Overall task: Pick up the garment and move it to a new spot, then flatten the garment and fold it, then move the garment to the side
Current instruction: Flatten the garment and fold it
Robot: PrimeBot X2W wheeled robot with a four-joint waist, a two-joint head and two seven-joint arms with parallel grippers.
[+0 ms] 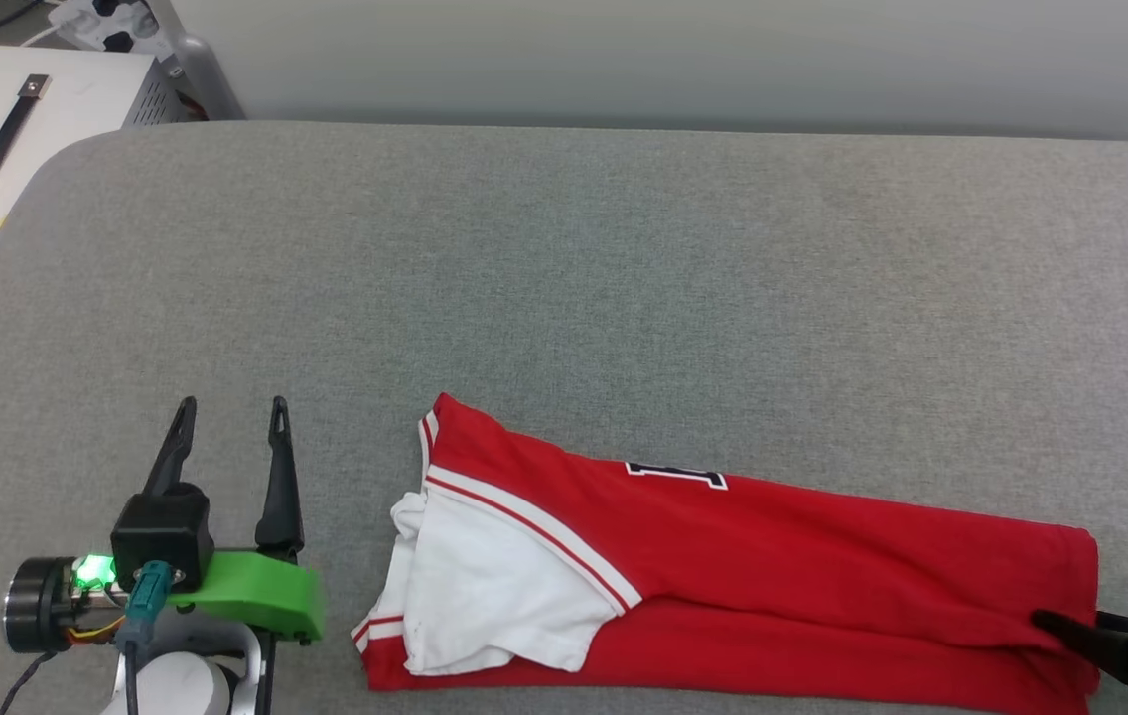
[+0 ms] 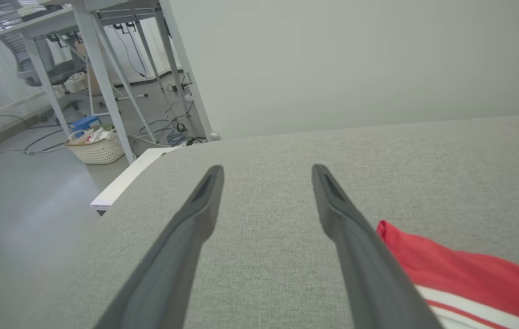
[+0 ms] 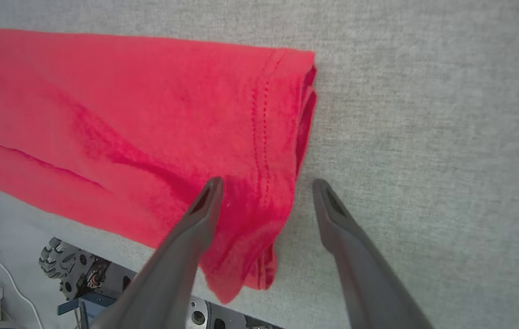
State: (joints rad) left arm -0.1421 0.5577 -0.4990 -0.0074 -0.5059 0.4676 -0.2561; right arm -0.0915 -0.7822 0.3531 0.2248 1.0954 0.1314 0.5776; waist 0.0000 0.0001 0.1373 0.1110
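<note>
The garment [image 1: 822,556] lies on the grey table [image 1: 624,248] near its front edge, folded lengthwise into a long red strip. A white sleeve is on top at its left end, and part of a black numeral shows at the fold. My left gripper [image 1: 231,409] hovers open and empty just left of the collar end; in its wrist view, the left gripper [image 2: 266,168] has the garment [image 2: 469,274] at the lower right. My right gripper [image 3: 266,183] is open over the hem end of the garment [image 3: 150,114], one finger above the cloth and the other above bare table. One of its fingers [image 1: 1070,631] shows dark against the hem.
A white case with a black handle [image 1: 18,129] sits beyond the table's rounded back-left corner. Desk legs and a wicker basket [image 2: 97,148] stand on the floor to the left. The hem corner lies close to the front edge above the robot's base [image 3: 72,269]. The table's far half is bare.
</note>
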